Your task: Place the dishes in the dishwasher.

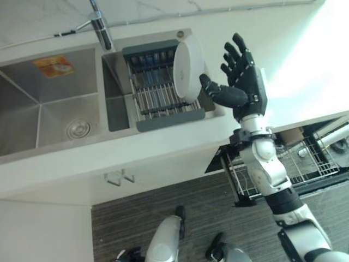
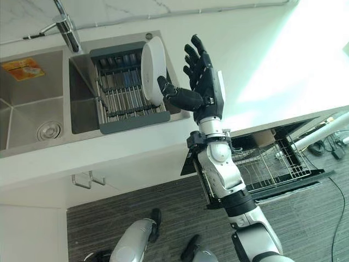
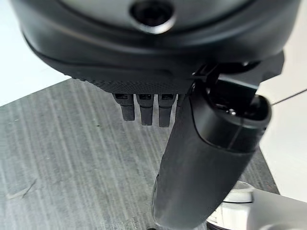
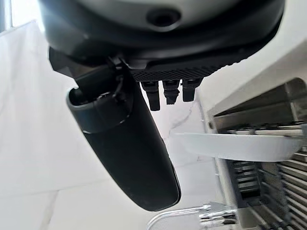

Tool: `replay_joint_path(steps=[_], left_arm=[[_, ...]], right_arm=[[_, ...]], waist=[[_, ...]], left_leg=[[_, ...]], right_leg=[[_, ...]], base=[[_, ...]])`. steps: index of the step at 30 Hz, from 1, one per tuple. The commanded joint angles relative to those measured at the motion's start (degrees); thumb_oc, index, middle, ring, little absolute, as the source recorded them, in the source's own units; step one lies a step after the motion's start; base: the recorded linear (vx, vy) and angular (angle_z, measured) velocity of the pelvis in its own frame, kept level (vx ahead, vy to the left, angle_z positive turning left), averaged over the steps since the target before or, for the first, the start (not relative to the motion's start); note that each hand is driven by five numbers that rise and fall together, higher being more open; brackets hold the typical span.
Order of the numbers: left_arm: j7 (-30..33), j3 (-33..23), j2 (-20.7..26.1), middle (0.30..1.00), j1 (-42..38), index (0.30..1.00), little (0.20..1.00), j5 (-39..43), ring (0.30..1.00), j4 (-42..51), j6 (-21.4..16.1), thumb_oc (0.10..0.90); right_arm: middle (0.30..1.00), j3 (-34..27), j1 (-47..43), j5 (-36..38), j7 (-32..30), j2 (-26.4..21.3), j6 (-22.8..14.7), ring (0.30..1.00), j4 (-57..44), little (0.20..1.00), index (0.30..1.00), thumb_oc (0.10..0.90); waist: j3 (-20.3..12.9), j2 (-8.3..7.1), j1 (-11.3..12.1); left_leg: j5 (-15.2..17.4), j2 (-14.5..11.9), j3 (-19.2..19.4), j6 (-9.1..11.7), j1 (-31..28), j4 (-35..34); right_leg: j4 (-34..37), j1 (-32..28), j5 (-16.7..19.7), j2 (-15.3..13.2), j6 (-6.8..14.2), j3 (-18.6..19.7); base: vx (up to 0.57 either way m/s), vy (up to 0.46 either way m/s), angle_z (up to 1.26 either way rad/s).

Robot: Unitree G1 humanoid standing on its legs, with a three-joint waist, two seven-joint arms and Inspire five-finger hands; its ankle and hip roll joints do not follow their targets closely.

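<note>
Beside the upright plate, right hand hovers, fingers spread.

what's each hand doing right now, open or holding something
Right hand: open, fingers spread beside the white plate in the sink rack, holding nothing.
Left hand: open, holding nothing.

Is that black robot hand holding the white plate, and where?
Nothing is held. The right hand is open beside the round white plate standing in the grey drying rack; the left hand holds nothing.
</note>
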State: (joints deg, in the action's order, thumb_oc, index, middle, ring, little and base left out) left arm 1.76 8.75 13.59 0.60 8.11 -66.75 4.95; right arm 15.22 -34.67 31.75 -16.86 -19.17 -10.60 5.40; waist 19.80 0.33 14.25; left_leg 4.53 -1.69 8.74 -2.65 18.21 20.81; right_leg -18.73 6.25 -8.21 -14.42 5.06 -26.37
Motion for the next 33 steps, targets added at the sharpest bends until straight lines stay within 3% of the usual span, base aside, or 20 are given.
replay_joint_path(steps=[1,23,33], left_arm=[[-0.51,2.25,2.26,0.900,1.78,0.900,0.900,-1.35,0.900,-1.22,0.83,0.800],[-0.40,2.67,2.11,0.900,3.08,0.900,0.900,-2.14,0.900,-1.28,0.02,0.800],[-0.89,3.50,2.53,0.900,3.59,0.900,0.900,-2.20,0.900,-0.60,0.22,0.800]], right_arm=[[0.900,-1.92,-7.52,-0.19,0.00,-0.46,-4.47,0.900,-3.23,0.900,0.900,0.800],[0.900,-2.37,-10.91,-0.03,-0.23,-0.62,-3.52,0.900,2.41,0.900,0.900,0.800],[0.900,-3.10,-13.23,3.02,0.16,-1.90,-0.99,0.900,6.71,0.900,0.900,0.800]], waist=[[-1.50,0.56,0.05],[-0.57,2.47,1.99],[-0.25,3.31,2.74]], left_leg=[[3.97,-1.86,-3.13,3.05,-3.53,-3.62],[3.67,-0.75,-5.55,3.07,-4.21,-3.62],[4.79,-0.14,-6.60,3.49,-5.02,-3.62]], right_leg=[[1.54,-1.49,-0.16,-2.26,3.30,1.59],[1.54,-3.19,-0.23,-3.35,3.20,0.56],[1.54,-4.31,-1.43,-3.97,3.83,0.64]], base=[[0.02,0.027,0.12],[0.04,0.018,0.06],[0.04,0.019,0.07]])
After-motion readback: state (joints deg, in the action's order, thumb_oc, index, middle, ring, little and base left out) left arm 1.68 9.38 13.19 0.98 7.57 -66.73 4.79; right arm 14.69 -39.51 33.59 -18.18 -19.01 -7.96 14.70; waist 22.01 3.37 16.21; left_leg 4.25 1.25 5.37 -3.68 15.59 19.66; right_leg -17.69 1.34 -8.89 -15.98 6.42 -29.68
